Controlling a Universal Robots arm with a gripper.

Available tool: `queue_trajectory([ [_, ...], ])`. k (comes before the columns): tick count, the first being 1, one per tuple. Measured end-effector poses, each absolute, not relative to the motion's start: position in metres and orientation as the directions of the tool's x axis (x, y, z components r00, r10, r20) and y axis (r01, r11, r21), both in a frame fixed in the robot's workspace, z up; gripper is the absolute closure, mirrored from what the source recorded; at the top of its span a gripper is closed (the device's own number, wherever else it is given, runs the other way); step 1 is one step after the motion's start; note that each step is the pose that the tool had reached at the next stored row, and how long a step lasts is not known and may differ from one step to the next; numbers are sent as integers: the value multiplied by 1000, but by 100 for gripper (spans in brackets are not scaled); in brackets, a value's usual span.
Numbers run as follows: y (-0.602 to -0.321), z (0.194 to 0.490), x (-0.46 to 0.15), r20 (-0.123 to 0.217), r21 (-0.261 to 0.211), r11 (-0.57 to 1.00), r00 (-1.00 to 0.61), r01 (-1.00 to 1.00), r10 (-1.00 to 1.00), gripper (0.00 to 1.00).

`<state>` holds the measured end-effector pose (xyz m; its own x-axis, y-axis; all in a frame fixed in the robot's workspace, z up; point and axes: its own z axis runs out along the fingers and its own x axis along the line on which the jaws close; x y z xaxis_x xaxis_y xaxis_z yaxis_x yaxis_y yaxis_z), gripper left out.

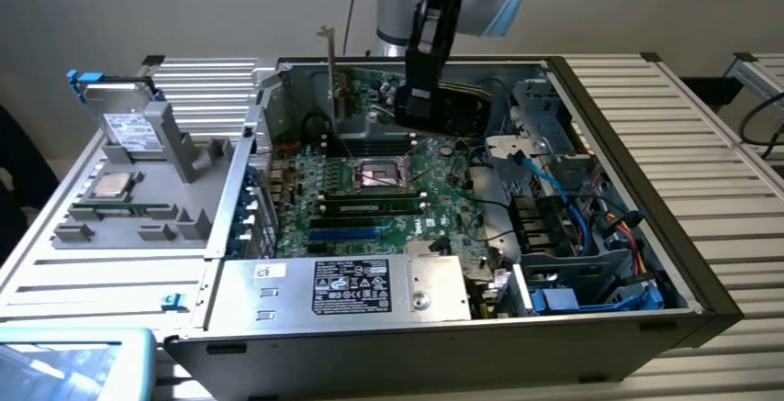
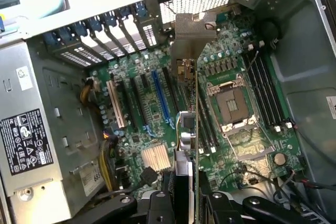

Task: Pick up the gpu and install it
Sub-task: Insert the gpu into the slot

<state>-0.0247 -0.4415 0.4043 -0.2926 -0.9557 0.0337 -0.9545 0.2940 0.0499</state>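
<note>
The hand point(image 2: 186, 204) pinches the gpu point(image 2: 186, 124) edge-on above the motherboard point(image 2: 152, 111); pickup is done, seating not yet; I judge its edge needs squaring over the blue slot point(image 2: 161, 98).

Open computer case point(image 1: 429, 364), green motherboard point(image 1: 423, 158) (CPU socket point(image 1: 384, 177) empty), labelled power supply point(image 1: 349, 289), grey parts tray point(image 1: 110, 227) beside the case.

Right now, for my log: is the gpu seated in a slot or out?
Out: the gripper holds the gpu above the motherboard.
</note>
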Motion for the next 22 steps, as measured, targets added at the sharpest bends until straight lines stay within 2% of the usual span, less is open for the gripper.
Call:
queue_trajectory([
  [11, -437, 397, -25, 32, 44, 137, -136, -990, -990, 72],
  [22, -425, 392, -34, 42, 43, 95, -93, -995, -995, 72],
])
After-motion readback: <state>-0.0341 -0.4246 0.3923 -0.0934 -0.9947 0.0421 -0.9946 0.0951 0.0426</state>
